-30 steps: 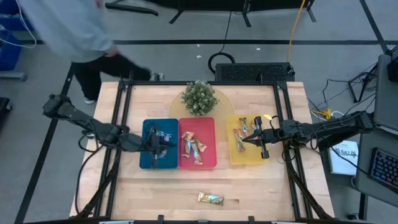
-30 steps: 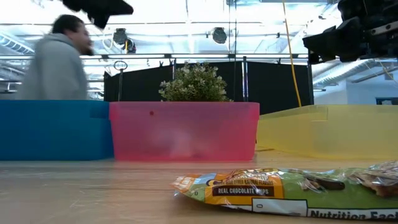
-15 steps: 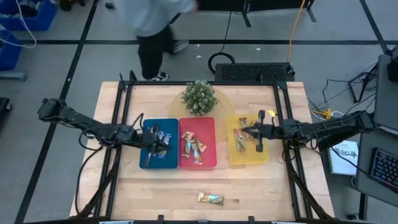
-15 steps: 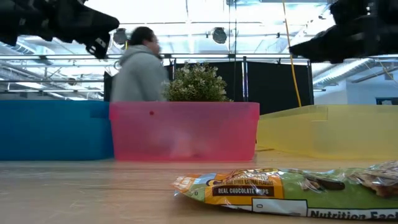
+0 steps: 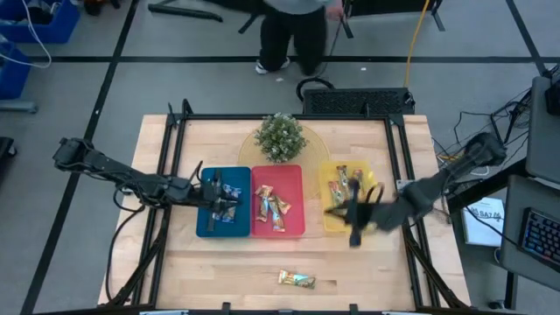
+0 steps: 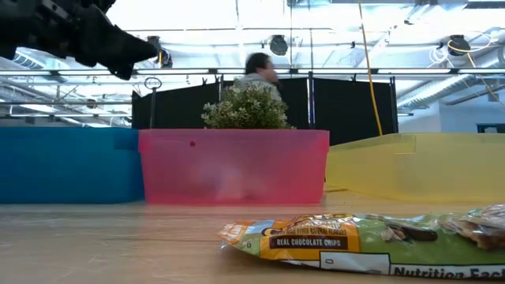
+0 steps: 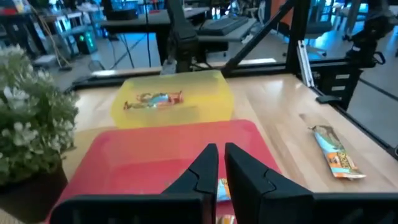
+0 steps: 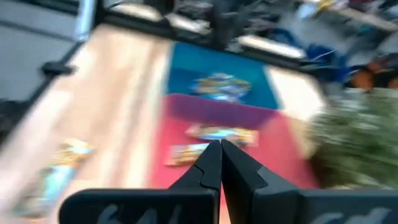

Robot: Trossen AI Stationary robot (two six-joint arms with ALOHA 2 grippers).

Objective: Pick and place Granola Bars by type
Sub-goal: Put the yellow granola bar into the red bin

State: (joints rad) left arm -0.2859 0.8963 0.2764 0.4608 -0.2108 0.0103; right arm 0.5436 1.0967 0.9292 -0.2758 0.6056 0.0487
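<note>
We are judging sort nearly done: granola bars [image 5: 270, 206] lying in blue tray [image 5: 208, 220], red tray [image 5: 291, 223], yellow tray [image 5: 337, 222]. One stray bar [image 5: 297, 280] lying near tabletop's front edge, centre. Left claw [image 5: 217, 206] hovering over blue tray, fingers a narrow slit apart, empty. Right claw [image 5: 348, 215] pinched together, empty, at yellow tray's front edge.

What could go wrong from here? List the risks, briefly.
The right gripper, shut and empty, hangs over the near rim of the yellow tray; a low pass could clip and shift it. The loose granola bar lies near the front edge of the table; a clumsy grasp may shove it off. A person stands close behind.
</note>
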